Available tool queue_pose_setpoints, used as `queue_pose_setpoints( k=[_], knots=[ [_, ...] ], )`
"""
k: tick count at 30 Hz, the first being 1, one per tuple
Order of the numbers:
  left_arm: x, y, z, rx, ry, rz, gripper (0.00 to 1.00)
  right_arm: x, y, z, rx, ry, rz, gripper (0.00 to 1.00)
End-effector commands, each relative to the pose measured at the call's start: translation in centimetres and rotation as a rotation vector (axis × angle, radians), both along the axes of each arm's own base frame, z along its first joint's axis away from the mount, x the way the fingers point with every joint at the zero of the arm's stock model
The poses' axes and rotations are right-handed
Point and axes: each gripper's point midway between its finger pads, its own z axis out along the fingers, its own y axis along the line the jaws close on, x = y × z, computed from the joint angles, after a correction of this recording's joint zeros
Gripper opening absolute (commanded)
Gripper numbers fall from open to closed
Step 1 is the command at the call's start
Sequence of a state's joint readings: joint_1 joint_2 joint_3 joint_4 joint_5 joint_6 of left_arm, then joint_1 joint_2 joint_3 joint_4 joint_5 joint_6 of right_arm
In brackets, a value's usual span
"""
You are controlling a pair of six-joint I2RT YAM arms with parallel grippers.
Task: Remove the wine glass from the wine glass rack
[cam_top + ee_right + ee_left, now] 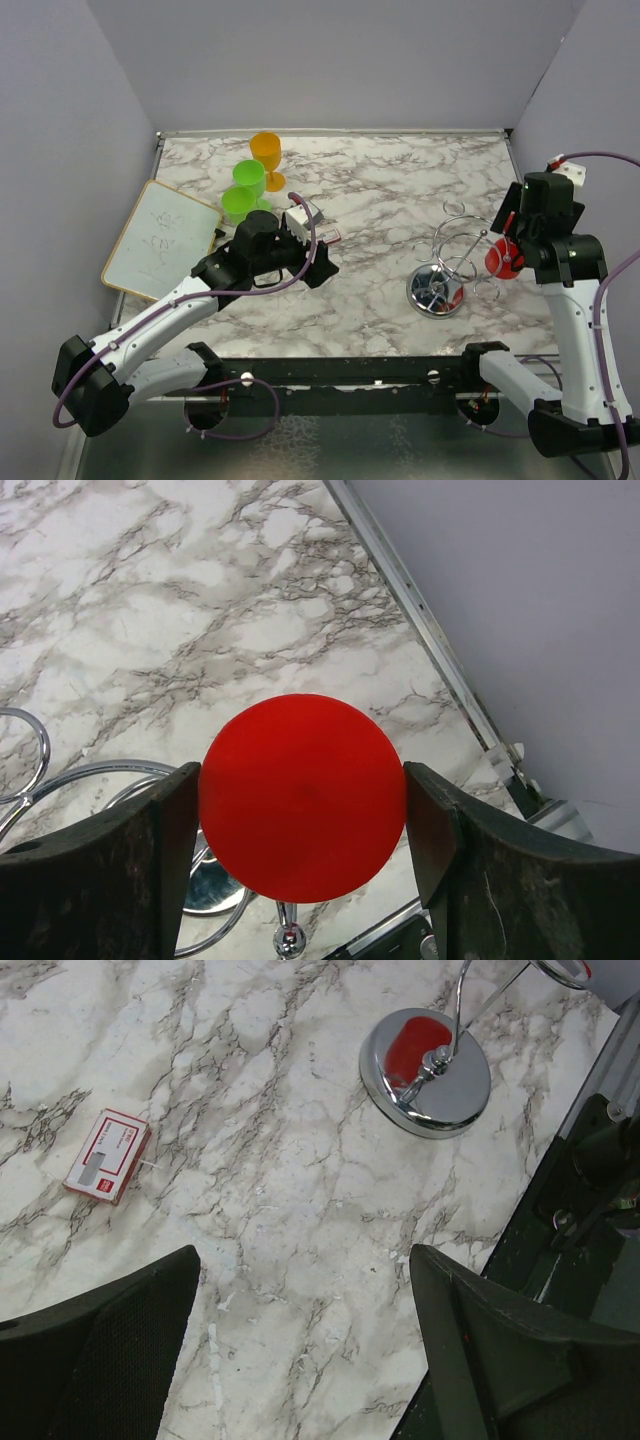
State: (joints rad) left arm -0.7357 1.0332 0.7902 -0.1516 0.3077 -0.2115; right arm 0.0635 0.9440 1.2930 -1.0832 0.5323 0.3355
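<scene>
One wine glass (pixel 300 810), clamped in our right gripper (pixel 300 785), needed slow lifting off the wine glass rack (pixel 445 275); left gripper (pixel 305 1260) gaped.

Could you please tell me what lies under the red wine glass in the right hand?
Below the red wine glass, the wine glass rack shows chrome arms and part of its shiny base on the marble table. The glass's round face hides whatever lies directly behind it.
</scene>
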Motion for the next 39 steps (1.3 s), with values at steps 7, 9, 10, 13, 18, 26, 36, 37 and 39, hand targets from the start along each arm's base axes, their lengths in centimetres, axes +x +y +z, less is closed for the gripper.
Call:
queue_pose_setpoints(
  k=[7, 9, 10, 13, 18, 26, 36, 37, 39],
  knots=[
    [-0.1, 0.1, -0.5, 0.024, -0.002, -0.003, 0.88, -0.5, -1.8, 1.8, -0.077, -0.043, -0.08, 0.71],
    [-0.1, 0.0, -0.5, 0.025, -0.001, -0.005, 0.88, -0.3, -1.9, 2.0, -0.079, -0.053, -0.081, 0.71],
    [-0.2, 0.0, -0.5, 0.024, 0.0, -0.005, 0.88, -0.1, -1.9, 2.2, -0.078, -0.059, -0.082, 0.71],
    [-0.1, 0.0, -0.6, 0.026, -0.001, -0.004, 0.88, 0.3, -1.9, 2.5, -0.079, -0.071, -0.083, 0.71],
    [-0.1, 0.0, -0.6, 0.028, -0.001, -0.004, 0.88, 1.1, -2.3, 3.4, -0.104, -0.09, -0.1, 0.71],
    [0.0, 0.1, -0.7, 0.033, -0.001, 0.0, 0.88, 2.0, -3.0, 6.4, -0.152, -0.151, -0.119, 0.7],
    [0.6, 0.7, -0.5, 0.048, -0.025, 0.043, 0.88, 7.9, 1.7, 11.2, -0.004, -0.34, 0.13, 0.7],
    [0.7, 0.8, -0.6, 0.051, -0.027, 0.052, 0.88, 8.7, 2.5, 11.9, 0.022, -0.366, 0.163, 0.7],
    [0.9, 1.0, -0.4, 0.053, -0.037, 0.069, 0.88, 10.2, 4.4, 13.2, 0.084, -0.415, 0.245, 0.69]
  ],
)
